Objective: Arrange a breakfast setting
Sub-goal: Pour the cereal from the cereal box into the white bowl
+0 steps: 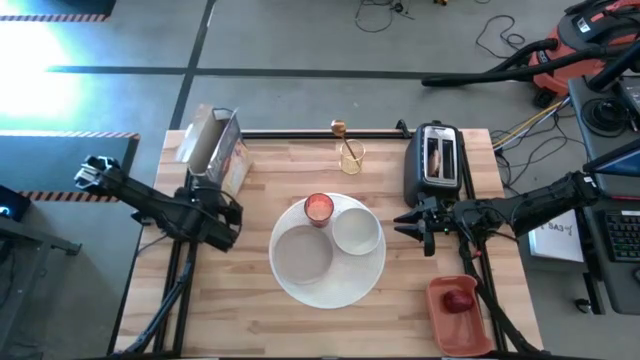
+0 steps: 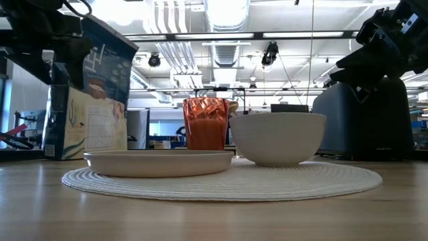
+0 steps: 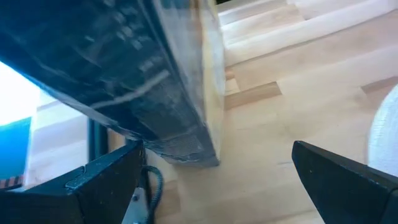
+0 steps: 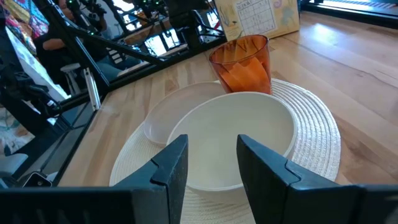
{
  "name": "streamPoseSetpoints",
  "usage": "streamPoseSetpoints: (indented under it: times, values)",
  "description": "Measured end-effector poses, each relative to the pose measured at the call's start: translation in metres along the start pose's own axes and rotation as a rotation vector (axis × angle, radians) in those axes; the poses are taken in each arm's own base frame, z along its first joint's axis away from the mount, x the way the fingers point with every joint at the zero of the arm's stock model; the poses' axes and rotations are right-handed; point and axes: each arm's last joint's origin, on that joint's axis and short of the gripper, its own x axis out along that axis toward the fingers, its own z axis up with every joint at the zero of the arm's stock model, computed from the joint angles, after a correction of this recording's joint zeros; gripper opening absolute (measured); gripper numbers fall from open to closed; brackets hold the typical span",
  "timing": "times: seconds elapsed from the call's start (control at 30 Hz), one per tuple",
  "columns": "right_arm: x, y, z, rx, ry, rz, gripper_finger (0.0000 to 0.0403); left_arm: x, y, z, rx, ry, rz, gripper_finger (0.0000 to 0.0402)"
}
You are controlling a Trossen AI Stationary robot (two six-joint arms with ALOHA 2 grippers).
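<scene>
Status: partly set. With the round woven mat [image 1: 372,277] as the clock face in the high view, the small plate [image 1: 303,256] lies at 8 o'clock, the bowl [image 1: 356,232] at 2 o'clock and the red cup [image 1: 318,208] at 12 o'clock on the mat's edge. Plate and bowl sit just beside each other; no contact can be confirmed.

Outstanding items:
- The spoon [image 1: 341,130] stands in a clear glass [image 1: 351,157] beyond 12 o'clock, near the far table edge.
- Toast [image 1: 437,157] is in the toaster [image 1: 437,160], out past 2 o'clock.
- The dark-red fruit [image 1: 459,301] rests in a red tray [image 1: 474,329] out past 4 o'clock.

Grippers:
- The left gripper [image 1: 228,222] is at 9 o'clock, clear of the mat, jaws spread wide and empty. The cereal box [image 1: 213,148] stands just beyond it.
- The right gripper [image 1: 415,226] is at 3 o'clock, just beside the mat, fingers partly apart and empty. In the right wrist view it faces the bowl.

Obstructions: the right gripper sits between toaster and tray. The bowl and cup lie between it and the plate.
</scene>
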Motion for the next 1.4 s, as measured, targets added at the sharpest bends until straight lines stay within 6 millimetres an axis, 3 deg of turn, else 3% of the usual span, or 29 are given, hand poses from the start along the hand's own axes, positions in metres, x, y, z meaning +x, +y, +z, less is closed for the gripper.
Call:
streamPoseSetpoints:
  times: [0.57, 0.8, 0.97, 1.4]
  values:
    - [0.000, 0.000, 0.000, 0.000, 0.000, 0.000, 0.0128, -0.010, -0.039, 0.003, -0.028, -0.036, -0.131, 0.0391]
    - [0.000, 0.000, 0.000, 0.000, 0.000, 0.000, 0.0128, -0.019, -0.037, 0.005, -0.022, 0.125, -0.052, 0.0391]
    - [0.000, 0.000, 0.000, 0.000, 0.001, -0.001, 0.0128, -0.015, -0.033, 0.002, -0.032, 0.108, 0.062, 0.0391]
    - [0.000, 0.000, 0.000, 0.000, 0.000, 0.000, 0.0128, -0.005, -0.039, -0.006, -0.107, 0.053, 0.116, 0.0391]
